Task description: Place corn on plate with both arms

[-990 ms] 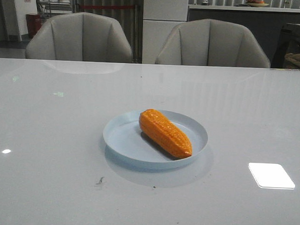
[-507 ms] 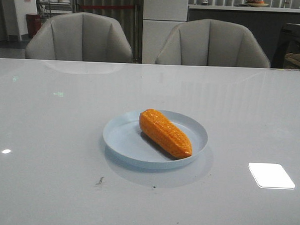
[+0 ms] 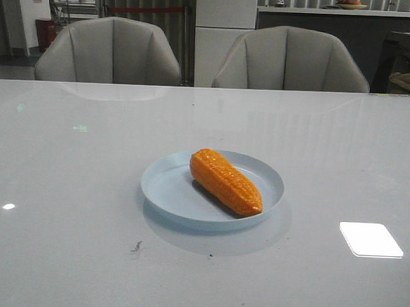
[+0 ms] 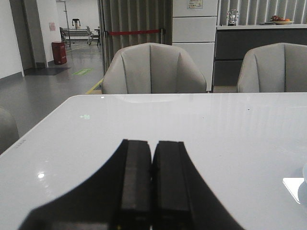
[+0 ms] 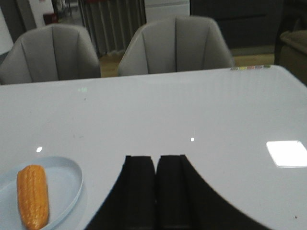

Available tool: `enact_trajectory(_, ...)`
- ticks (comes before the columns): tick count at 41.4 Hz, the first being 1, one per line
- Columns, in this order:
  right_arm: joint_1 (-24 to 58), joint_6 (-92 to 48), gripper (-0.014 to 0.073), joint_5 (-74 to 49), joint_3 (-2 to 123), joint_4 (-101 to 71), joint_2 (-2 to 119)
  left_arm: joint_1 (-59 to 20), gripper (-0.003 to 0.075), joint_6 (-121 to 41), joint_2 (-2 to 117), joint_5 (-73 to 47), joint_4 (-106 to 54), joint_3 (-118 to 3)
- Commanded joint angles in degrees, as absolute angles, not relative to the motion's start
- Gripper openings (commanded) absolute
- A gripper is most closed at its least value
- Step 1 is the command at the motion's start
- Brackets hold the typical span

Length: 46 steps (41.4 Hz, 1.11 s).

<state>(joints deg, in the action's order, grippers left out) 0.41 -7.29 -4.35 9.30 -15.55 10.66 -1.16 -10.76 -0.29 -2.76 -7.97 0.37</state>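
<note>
The orange corn [image 3: 225, 181] lies on the pale blue plate [image 3: 168, 186] near the middle of the white table, its blunt tapered end toward the front right. Neither arm shows in the front view. In the right wrist view the corn [image 5: 32, 202] and the plate [image 5: 67, 179] sit off to one side of my right gripper [image 5: 156, 159], which is shut and empty, apart from the plate. My left gripper [image 4: 152, 143] is shut and empty over bare table; only a sliver of the plate [image 4: 304, 170] shows at that view's edge.
Two grey chairs [image 3: 109, 51] [image 3: 291, 60] stand behind the table's far edge. A bright light reflection [image 3: 370, 239] lies on the glossy table at the front right. A small dark mark [image 3: 137, 246] is on the table in front of the plate.
</note>
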Motion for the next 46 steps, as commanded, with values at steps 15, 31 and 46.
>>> enact_trajectory(15, 0.35, -7.57, 0.0053, 6.41, -0.42, -16.06, 2.20, -1.09, 0.0089, -10.17, -1.21, 1.84, -8.02, 2.49)
enact_trajectory(31, 0.35, -7.57, 0.0053, -1.93, -0.42, -16.06, -1.94, -1.09, 0.0089, -10.17, -1.21, 1.84, -8.02, 2.49)
enact_trajectory(46, 0.35, -7.57, 0.0053, -2.24, -0.42, -16.06, -1.94, -1.09, 0.0089, -10.17, -1.21, 1.84, -8.02, 2.49)
